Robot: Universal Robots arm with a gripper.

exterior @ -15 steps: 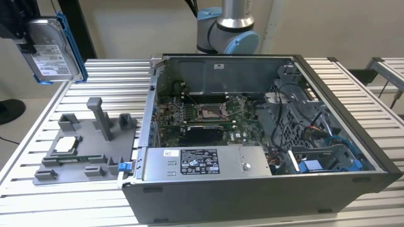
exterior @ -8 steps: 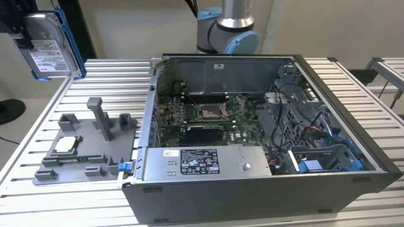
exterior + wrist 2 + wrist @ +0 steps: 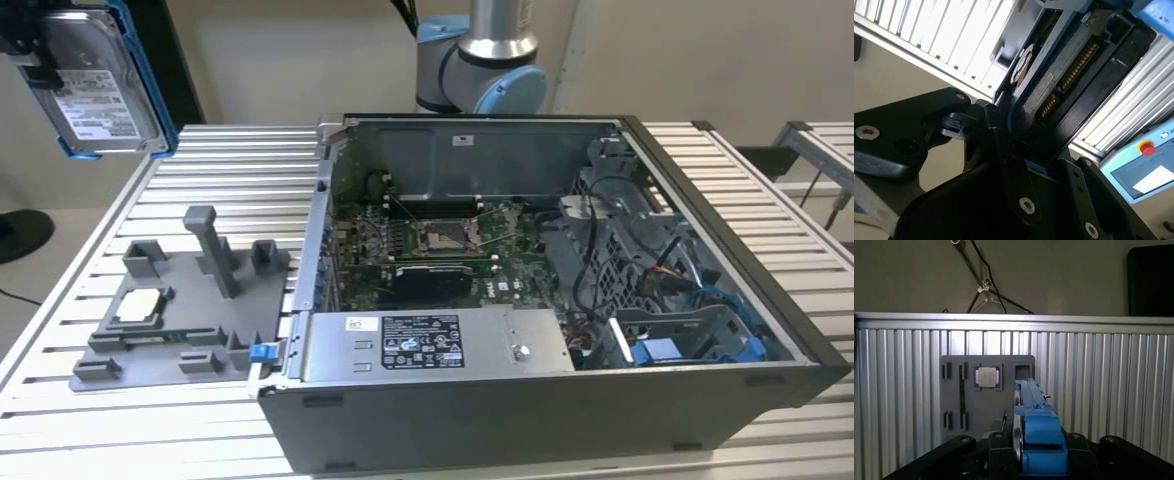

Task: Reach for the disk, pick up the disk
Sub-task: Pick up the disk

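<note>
The disk [image 3: 100,90], a silver drive with a white label in a blue bracket, hangs high in the air at the exterior view's upper left, well above the table. My gripper [image 3: 30,55] is shut on its top end. In the first wrist view the disk [image 3: 1035,430] appears edge-on between the black fingers [image 3: 999,455], over the grey fixture. The second wrist view looks along the disk's underside [image 3: 1064,75], with my gripper [image 3: 1009,145] clamped on its end.
An open computer case [image 3: 747,300] stands on the slatted metal table [image 3: 134,430]. Beside it lies a grey fixture tray [image 3: 200,340] with a small silver processor chip [image 3: 140,308] and an upright post [image 3: 214,250]. The arm's base [image 3: 481,60] stands behind the case.
</note>
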